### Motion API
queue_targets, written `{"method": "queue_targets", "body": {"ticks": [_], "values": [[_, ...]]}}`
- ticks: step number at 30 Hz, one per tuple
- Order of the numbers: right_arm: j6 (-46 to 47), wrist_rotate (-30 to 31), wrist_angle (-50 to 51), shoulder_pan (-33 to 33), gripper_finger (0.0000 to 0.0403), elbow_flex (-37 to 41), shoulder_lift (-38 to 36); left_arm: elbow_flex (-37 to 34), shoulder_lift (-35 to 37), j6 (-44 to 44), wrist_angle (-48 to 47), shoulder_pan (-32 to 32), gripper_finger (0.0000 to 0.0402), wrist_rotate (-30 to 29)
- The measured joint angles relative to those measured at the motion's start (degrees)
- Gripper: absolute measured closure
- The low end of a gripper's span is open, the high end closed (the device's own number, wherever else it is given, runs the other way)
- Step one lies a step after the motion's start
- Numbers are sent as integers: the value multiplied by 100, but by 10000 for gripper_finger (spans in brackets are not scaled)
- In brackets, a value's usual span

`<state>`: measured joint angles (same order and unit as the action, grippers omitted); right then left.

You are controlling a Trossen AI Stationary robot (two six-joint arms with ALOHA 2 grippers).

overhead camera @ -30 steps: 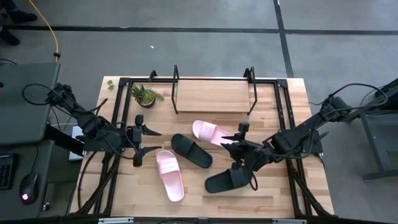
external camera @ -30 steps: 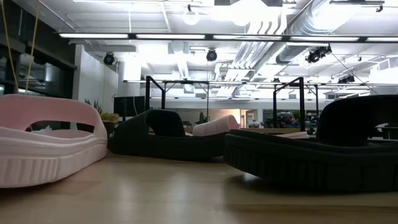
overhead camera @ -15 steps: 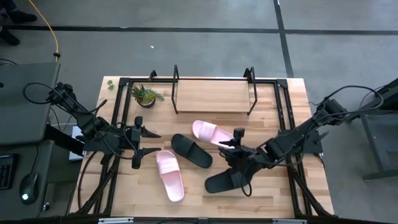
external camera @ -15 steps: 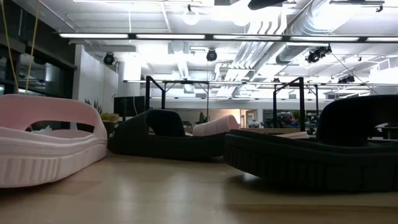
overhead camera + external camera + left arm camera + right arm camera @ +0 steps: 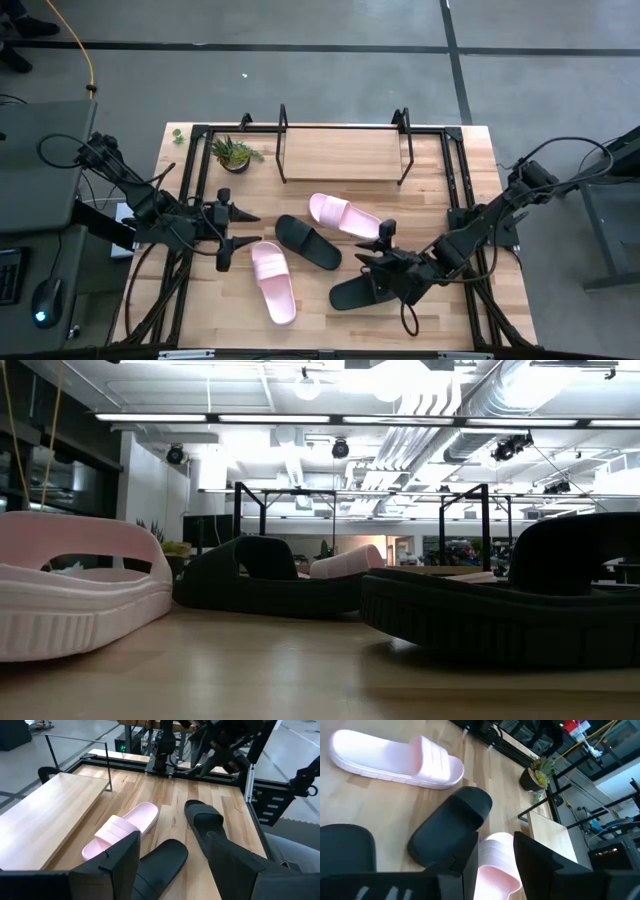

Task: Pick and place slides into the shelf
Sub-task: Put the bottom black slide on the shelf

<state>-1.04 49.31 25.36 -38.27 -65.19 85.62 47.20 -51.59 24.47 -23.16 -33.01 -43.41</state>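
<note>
Overhead, high view: all four slides are being left on the table [image 5: 470, 160]; the shelf [image 5: 340, 155] is standing bare at the back.
Right gripper [image 5: 372, 266]: released, being held above the black slide [image 5: 358, 291].
Left gripper [image 5: 236, 228]: spread, waiting near a pink slide [image 5: 273, 282].
Low view: a pink slide [image 5: 75, 585] and two black ones are being shown lying flat.
Left wrist view: fingers [image 5: 117, 862] are being kept parted.
Right wrist view: fingers [image 5: 537, 862] are being held apart with a pink slide [image 5: 452, 825] seen between them.

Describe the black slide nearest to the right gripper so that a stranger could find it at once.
Start at the shelf at the table's far edge and go toward the near edge on the right arm's side. There, below the right gripper, lies a black slide. The other black slide lies between the two pink ones.
</note>
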Motion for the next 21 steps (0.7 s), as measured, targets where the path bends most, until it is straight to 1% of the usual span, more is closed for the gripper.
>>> {"method": "queue_targets", "body": {"ticks": [2,7,9,12,14,17,21], "values": [[88,-67,4,-44,288,0,0,-2,-61,0,54,0,190,-40],[435,-485,11,-49,288,0,-2,-2,-156,7,178,0,190,-94],[521,-608,21,-49,288,0,-2,-2,-236,22,240,0,190,97],[531,-628,23,-53,288,0,-2,-2,-430,-42,326,0,190,475],[543,-648,26,-53,288,0,-2,-2,-576,-239,442,0,190,489],[791,-658,146,-53,288,-1,-2,-2,-800,-780,746,7,190,459],[1508,-688,903,-53,288,-255,-5,-2,-1091,-1617,1250,4,190,595]]}}
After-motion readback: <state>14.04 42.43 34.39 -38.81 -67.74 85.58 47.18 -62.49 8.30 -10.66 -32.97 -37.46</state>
